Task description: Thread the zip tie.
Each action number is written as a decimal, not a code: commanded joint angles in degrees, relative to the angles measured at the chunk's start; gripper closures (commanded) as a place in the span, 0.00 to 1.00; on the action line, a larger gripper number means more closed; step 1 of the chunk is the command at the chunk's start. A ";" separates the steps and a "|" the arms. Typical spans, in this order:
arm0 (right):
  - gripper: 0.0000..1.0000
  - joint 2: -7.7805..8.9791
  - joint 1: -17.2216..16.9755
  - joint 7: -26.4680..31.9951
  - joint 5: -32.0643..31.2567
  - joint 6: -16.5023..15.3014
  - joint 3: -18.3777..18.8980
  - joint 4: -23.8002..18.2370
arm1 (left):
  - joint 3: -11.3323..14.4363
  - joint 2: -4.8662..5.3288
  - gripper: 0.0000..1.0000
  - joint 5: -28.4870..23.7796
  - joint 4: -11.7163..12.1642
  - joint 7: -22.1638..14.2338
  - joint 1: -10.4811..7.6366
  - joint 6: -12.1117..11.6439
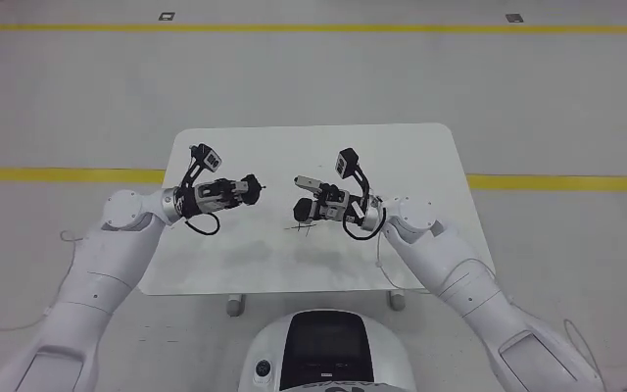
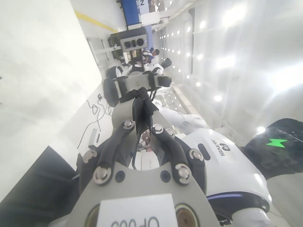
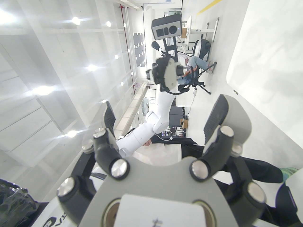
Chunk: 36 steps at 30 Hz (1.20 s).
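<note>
Left gripper [image 2: 140,95] is pinched tight on a dark strip, the zip tie [image 2: 142,111] by the look of it, though the wrist view is too murky to find head or tail. It hangs above the table [image 1: 411,167], tip pointing across at the right gripper [image 3: 165,107], which is spread wide, holds nothing and sits just beside it. The job now is for left to carry the strip away from the right gripper, line it square with the head's slot, and feed slowly so the strip doesn't buckle.
</note>
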 commanded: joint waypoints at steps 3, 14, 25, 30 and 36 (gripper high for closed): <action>0.00 0.00 0.00 0.00 0.00 0.00 0.00 0.00 | -6.39 -0.87 1.00 0.85 -1.60 -3.74 2.79 -0.01; 0.00 0.00 0.00 0.00 0.00 0.00 0.00 0.00 | -7.39 -1.43 1.00 2.77 -0.53 -3.00 3.76 -0.01; 0.00 0.00 0.00 0.00 0.00 0.00 0.00 0.00 | -12.83 -0.87 1.00 3.79 3.11 -6.99 2.97 -0.01; 0.00 0.00 0.00 0.00 0.00 0.00 0.00 0.00 | -13.59 -0.73 1.00 3.23 3.19 -6.99 3.18 -0.01; 0.00 0.25 3.95 -4.08 -12.47 15.44 -2.09 -1.73 | -13.59 -0.73 1.00 3.23 3.19 -6.99 3.18 -0.01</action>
